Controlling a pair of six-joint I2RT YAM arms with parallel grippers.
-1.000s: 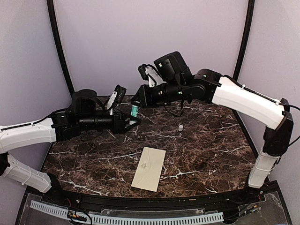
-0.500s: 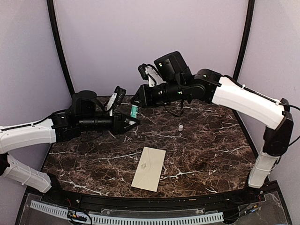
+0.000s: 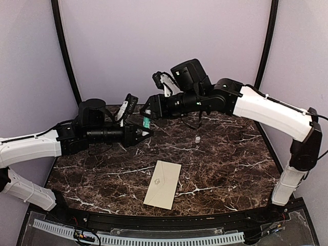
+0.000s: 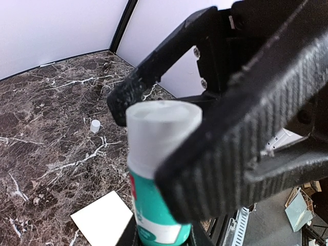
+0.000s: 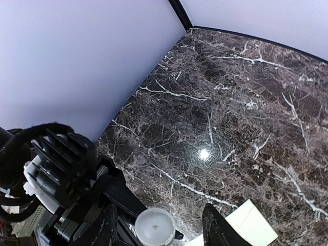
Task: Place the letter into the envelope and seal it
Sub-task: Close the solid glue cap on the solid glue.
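The cream envelope (image 3: 163, 184) lies flat on the marble near the front, emblem side up; a corner of the envelope (image 4: 102, 223) shows in the left wrist view and an edge of the envelope (image 5: 251, 228) in the right wrist view. The letter is out of view. Above the back of the table, my left gripper (image 3: 143, 132) is shut on the base of a teal glue stick (image 3: 146, 122) with a white top. My right gripper (image 3: 147, 111) stands open around that top, its jaws apart on either side of the glue stick (image 5: 155, 227). A ribbed finger (image 4: 246, 128) of the right gripper crosses in front of the glue stick (image 4: 154, 179).
A small white cap (image 3: 197, 138) stands on the dark marble table (image 3: 230, 169) right of centre, and the cap (image 4: 95, 125) also shows in the left wrist view. Purple walls and black corner posts close in the back and sides.
My right gripper's jaws have opened off the top of the glue stick. My left gripper has closed onto its base. Both arms have barely shifted and the envelope has stayed put.
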